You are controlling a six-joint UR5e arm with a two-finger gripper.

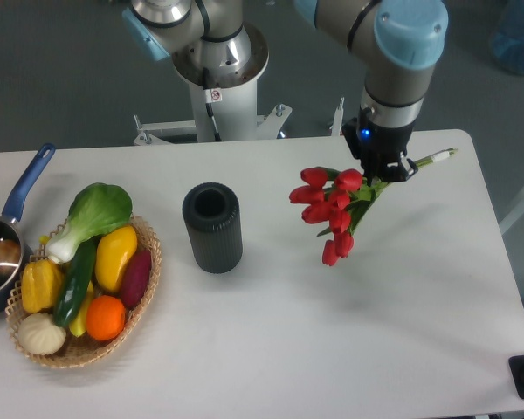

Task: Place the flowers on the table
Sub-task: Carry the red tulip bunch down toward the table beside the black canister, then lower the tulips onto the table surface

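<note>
The flowers are a bunch of red tulips with green leaves, held in the air over the right half of the white table. Their heads hang down to the left and the pale stems stick out to the upper right. My gripper is shut on the bunch at the leaves, just above the flower heads. The flowers cast a faint shadow on the table below and do not touch it.
A black ribbed cylindrical vase stands upright left of the flowers. A wicker basket of fruit and vegetables sits at the front left. A blue-handled pot is at the left edge. The robot base stands behind the table.
</note>
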